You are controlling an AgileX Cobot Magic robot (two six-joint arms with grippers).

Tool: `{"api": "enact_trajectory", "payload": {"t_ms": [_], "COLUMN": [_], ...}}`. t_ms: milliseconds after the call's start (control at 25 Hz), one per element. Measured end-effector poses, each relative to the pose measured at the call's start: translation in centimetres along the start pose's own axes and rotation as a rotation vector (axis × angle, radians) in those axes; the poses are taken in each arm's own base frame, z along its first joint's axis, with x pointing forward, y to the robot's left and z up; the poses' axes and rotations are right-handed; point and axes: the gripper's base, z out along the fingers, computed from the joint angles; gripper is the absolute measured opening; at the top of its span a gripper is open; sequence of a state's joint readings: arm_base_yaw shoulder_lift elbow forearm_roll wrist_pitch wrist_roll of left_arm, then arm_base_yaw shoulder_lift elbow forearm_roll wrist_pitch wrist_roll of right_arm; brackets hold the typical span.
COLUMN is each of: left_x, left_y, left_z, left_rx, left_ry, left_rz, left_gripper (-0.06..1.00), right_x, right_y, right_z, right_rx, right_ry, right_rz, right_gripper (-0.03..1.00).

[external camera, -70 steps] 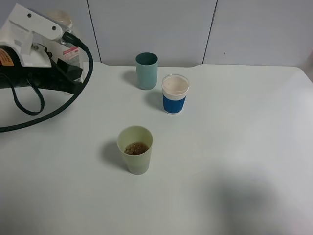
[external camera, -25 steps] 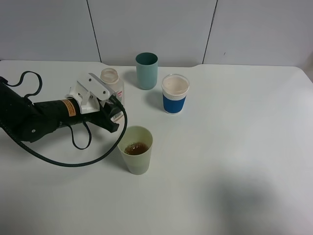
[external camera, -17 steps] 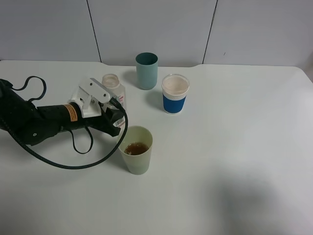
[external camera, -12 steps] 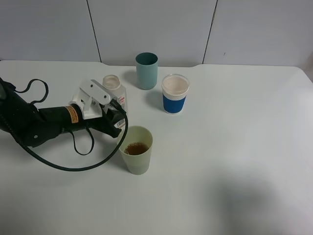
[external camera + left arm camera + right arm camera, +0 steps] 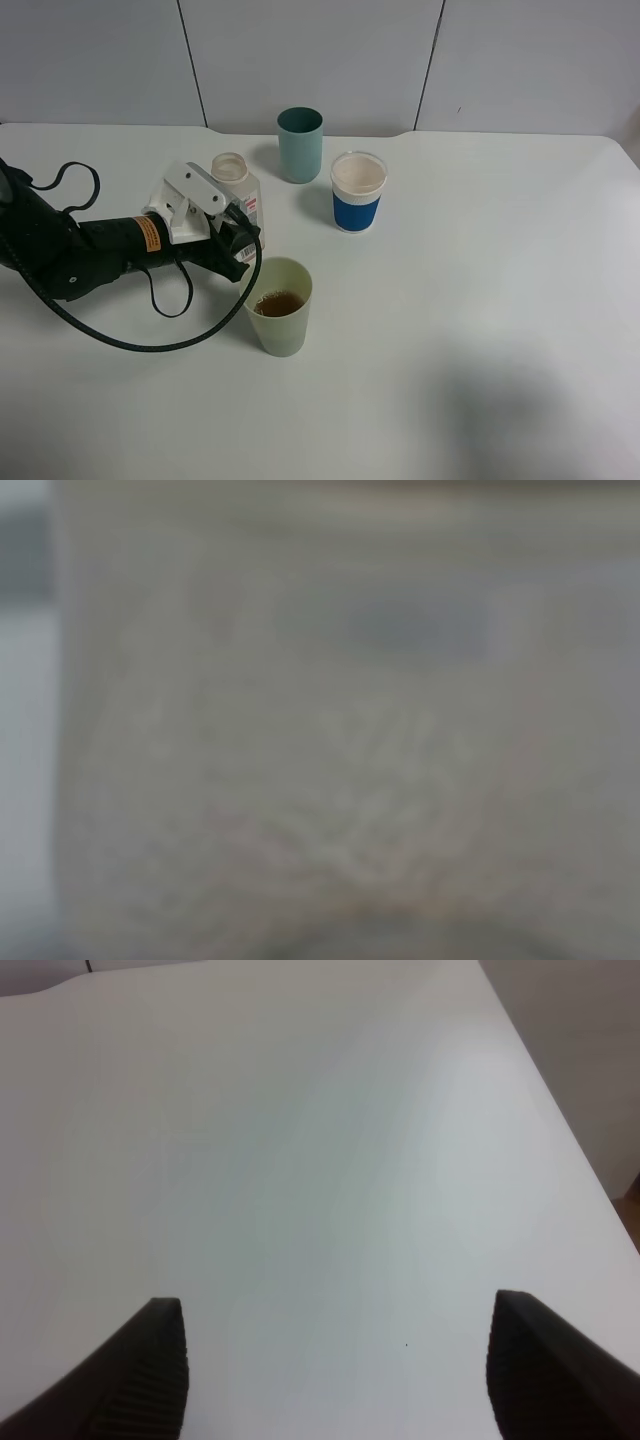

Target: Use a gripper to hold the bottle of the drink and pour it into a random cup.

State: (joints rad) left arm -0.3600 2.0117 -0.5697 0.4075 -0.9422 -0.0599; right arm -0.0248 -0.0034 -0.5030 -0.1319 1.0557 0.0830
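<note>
The bottle of the drink stands upright left of centre, its clear body looking pale and its neck open. My left gripper, black with white jaw parts and an orange label, lies low over the table and is shut on the bottle's sides. The left wrist view is filled by a blurred pale surface, the bottle up close. The pale yellow-green cup stands just in front and to the right of the bottle, with brown liquid in it. My right gripper is open and empty over bare table, outside the exterior high view.
A teal tumbler stands at the back, and a white cup with a blue band is beside it on the right. The gripper's thick black cable loops over the table at the left. The white table ends at a grey wall.
The left gripper came down from high at the far left with the bottle. It now holds still beside the yellow-green cup.
</note>
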Motion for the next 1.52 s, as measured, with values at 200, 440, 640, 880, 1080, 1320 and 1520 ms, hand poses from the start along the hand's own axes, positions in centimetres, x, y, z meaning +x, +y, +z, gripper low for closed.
{"api": "enact_trajectory", "payload": {"t_ms": [200,440,640,880,1080,1320,1520], "left_x": [0.0,-0.5,-2.6,-4.2,-5.6,-7.9,-10.0], "left_y": [0.0,0.0,-0.1,-0.5,-0.7,-0.2,-0.2], "left_z": [0.0,-0.3,-2.0,-4.8,-6.9,-9.6,-12.6], "left_rx": [0.001,-0.002,-0.019,-0.047,-0.083,-0.180,-0.259], "left_ry": [-0.001,-0.016,-0.063,-0.046,-0.038,-0.066,-0.102], "left_rz": [0.001,0.007,0.031,0.064,0.100,0.061,0.002], "left_gripper": [0.66,0.96,0.97,0.97,0.97,0.97,0.97], "right_x": [0.0,0.0,0.0,0.0,0.0,0.0,0.0], "right_y": [0.0,0.0,0.0,0.0,0.0,0.0,0.0], "right_z": [0.0,0.0,0.0,0.0,0.0,0.0,0.0], "right_rx": [0.000,0.000,0.000,0.000,0.000,0.000,0.000], "right_ry": [0.000,0.000,0.000,0.000,0.000,0.000,0.000], "right_rz": [0.000,0.000,0.000,0.000,0.000,0.000,0.000], "right_gripper": [0.63,0.63,0.63,0.63,0.63,0.63,0.63]}}
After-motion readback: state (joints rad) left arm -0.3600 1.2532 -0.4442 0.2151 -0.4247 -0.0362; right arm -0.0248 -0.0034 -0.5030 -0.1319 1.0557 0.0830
